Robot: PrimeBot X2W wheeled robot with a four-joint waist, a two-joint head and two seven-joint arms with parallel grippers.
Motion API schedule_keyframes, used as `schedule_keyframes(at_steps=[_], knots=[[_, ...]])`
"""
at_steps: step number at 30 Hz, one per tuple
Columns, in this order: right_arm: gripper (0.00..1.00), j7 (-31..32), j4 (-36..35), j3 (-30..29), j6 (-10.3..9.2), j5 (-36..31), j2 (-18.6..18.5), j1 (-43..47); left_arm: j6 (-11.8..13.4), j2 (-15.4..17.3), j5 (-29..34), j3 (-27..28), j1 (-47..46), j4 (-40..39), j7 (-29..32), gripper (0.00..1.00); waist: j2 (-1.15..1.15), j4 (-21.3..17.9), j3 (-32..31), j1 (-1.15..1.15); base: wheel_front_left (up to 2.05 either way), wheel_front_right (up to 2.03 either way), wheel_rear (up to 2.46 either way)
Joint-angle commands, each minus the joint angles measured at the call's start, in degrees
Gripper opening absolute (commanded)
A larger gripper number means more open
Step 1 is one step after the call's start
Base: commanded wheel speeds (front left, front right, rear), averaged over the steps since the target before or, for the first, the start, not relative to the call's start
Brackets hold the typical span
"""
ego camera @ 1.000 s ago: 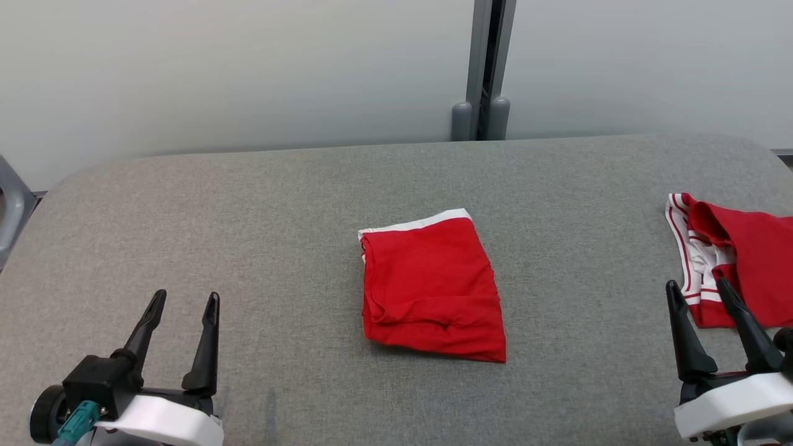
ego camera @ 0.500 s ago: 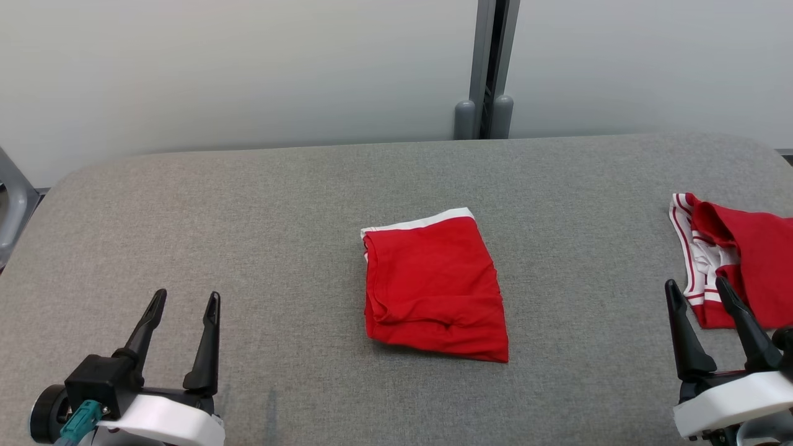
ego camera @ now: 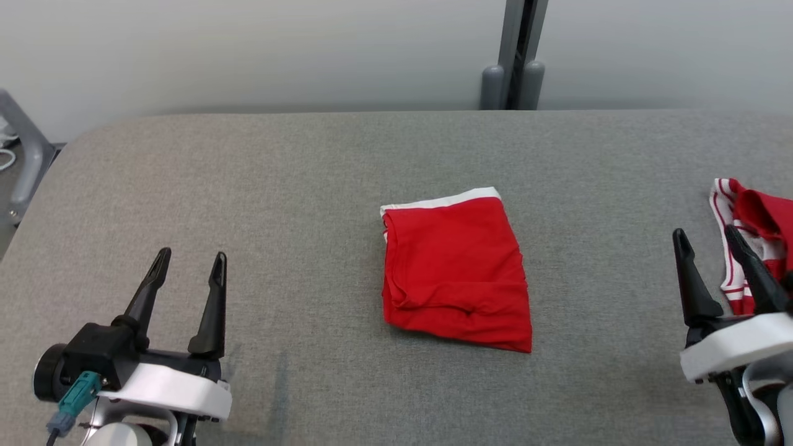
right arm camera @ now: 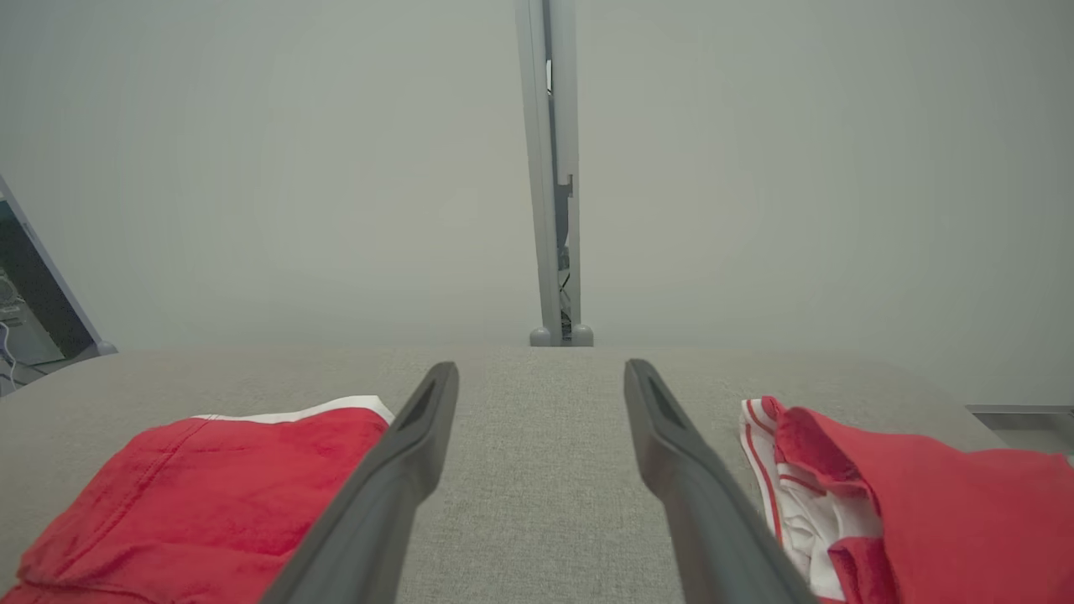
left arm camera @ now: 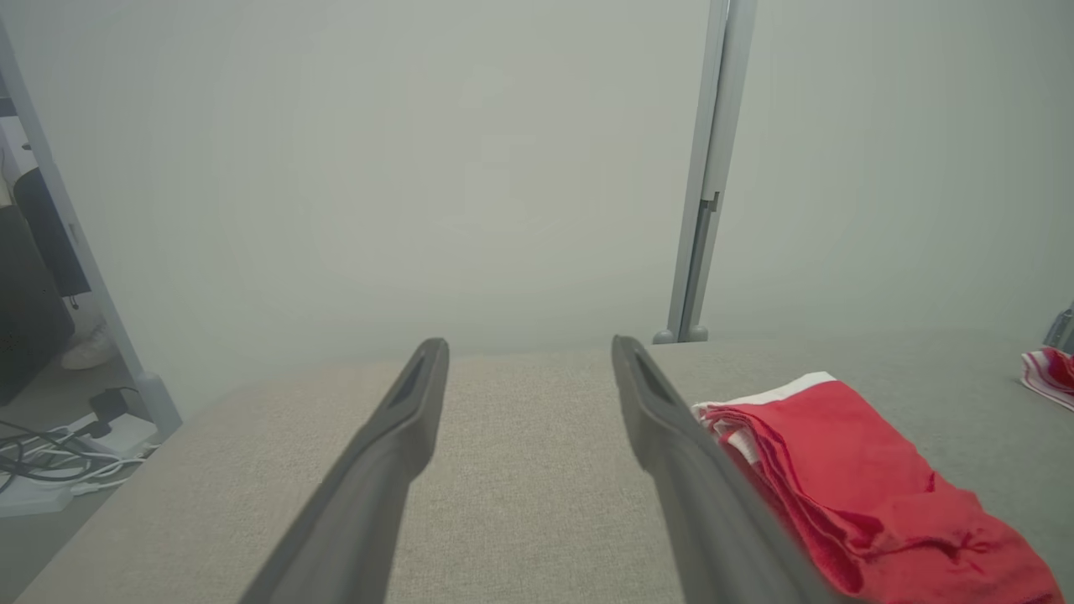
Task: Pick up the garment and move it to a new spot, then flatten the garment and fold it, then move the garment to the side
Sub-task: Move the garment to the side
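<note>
Red cloth, folded into a compact, slightly skewed rectangle: the garment (ego camera: 455, 272) lies flat at the middle of the grey counter (ego camera: 310, 173), with its white waistband (ego camera: 443, 202) toward the far edge. It looks light, thin and limp, with several layers stacked, so it would likely sag and slide apart if lifted by only 1 layer. The counter's woven cover probably grips the cloth, so dragging could rumple the fold and lifting seems safer. Folding looks done, and the move to the side is what remains.

The best holds are probably the 2 ends of the thick folded left edge. The whole stack should be pinched there, with 1 tip slid beneath it.

The left jaws stand apart and empty near the counter's near left corner. The right jaws stand apart and empty by the near right corner, and both are well clear of the garment.

A 2nd garment (ego camera: 765, 214), red and white, lies rumpled at the right edge just beyond the right jaws, so that side looks crowded.
</note>
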Motion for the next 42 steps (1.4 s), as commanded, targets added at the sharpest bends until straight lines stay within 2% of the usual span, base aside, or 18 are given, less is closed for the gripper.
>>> schedule_keyframes(at_steps=[1,3,8,14,21,24,25,33,42], knots=[[1.0,0.9,2.3,1.2,0.0,0.4,-1.0,-3.2,-0.5,-0.3,-0.1,-0.1,-2.2,0.2,-0.8,1.0,0.0,2.6,3.1,0.0,0.0,0.0,0.0],[1.0,1.1,3.6,2.0,0.0,0.6,-1.2,-4.5,-0.7,-0.4,-0.2,-0.2,-2.9,0.4,-1.1,1.0,0.0,3.2,4.0,0.0,0.0,0.0,0.0],[1.0,1.4,11.9,7.6,0.0,1.9,-1.7,-10.0,-1.5,-1.2,-0.2,-1.0,-5.8,2.3,-2.5,1.0,0.0,5.8,6.6,0.0,0.0,0.0,0.0],[1.0,1.6,22.4,14.3,0.0,5.4,0.2,-13.3,-2.3,-2.1,-0.5,-1.6,-7.9,4.7,-3.7,1.0,0.0,7.5,8.1,0.0,0.0,0.0,0.0],[1.0,4.6,31.9,21.2,0.0,9.1,1.7,-15.1,-2.9,-2.6,-0.6,-1.7,-9.0,6.8,-4.8,1.0,0.0,7.6,8.5,0.0,0.0,0.0,0.0],[0.17,4.5,33.3,23.4,0.0,10.7,1.7,-15.8,-2.9,-2.5,-0.6,-1.5,-9.2,7.5,-5.0,1.0,0.0,7.0,8.5,0.0,0.0,0.0,0.0],[0.0,4.8,33.5,24.1,0.0,11.1,1.5,-16.0,-3.0,-2.5,-0.6,-1.5,-9.2,7.6,-5.1,1.0,0.0,6.7,8.5,0.0,0.0,0.0,0.0],[0.0,1.1,30.9,28.4,-0.02,12.9,-1.2,-18.0,-2.9,-1.6,-0.4,-1.2,-9.9,8.2,-5.3,1.0,0.0,2.8,8.6,0.0,0.0,0.0,0.0],[0.0,-0.2,26.2,30.7,-0.02,12.6,-7.0,-16.8,-2.3,0.6,0.0,-0.5,-10.1,5.7,-4.3,1.0,0.0,-7.8,10.6,0.0,0.0,0.0,0.0]])
